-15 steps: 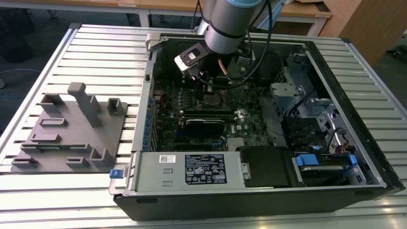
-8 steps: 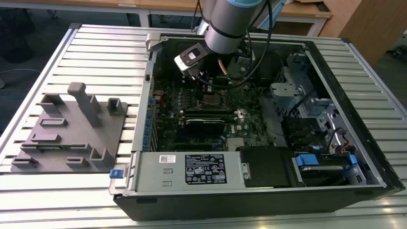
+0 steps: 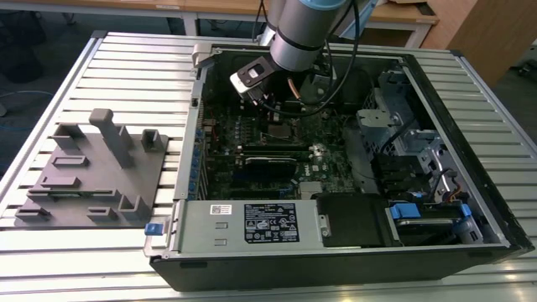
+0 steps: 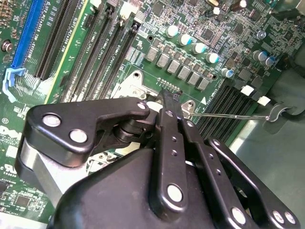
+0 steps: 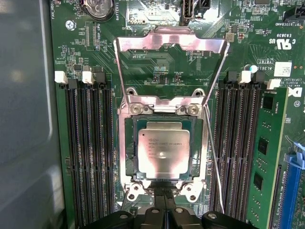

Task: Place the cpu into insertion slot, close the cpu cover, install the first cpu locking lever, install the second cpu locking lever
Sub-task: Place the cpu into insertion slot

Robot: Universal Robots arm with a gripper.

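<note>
Cpu (image 5: 163, 148) sits flat in the socket (image 5: 129, 143), metal top up, square w/ the rim, memory slots (image 5: 90, 152) flanking it on two sides. Likely light & stiff but fragile underneath, same for the socket contacts. I'd judge it best held by the edges only, no pressing on top. Cover (image 5: 171, 39) stands swung open off its hinge, not yet over the chip. It's a thin sheet-metal frame, prob. a bit springy, easiest pushed at the free cross-bar far from the hinge. One thin wire lever (image 5: 213, 157) runs along one side of the socket, unlatched by the look of it. Jaws look shut, tips together w/ nothing between, low over the board just beside the socket edge opp. the hinge. In the exterior view the arm (image 3: 302, 31) comes in from 12 o'clock, wrist pointing down into the pc case (image 3: 336, 270). The socket lies toward 12 o'clock of the board's middle. A grey fixture block (image 3: 92, 176) rests on the table (image 3: 126, 63) at 9 o'clock of the case.
</note>
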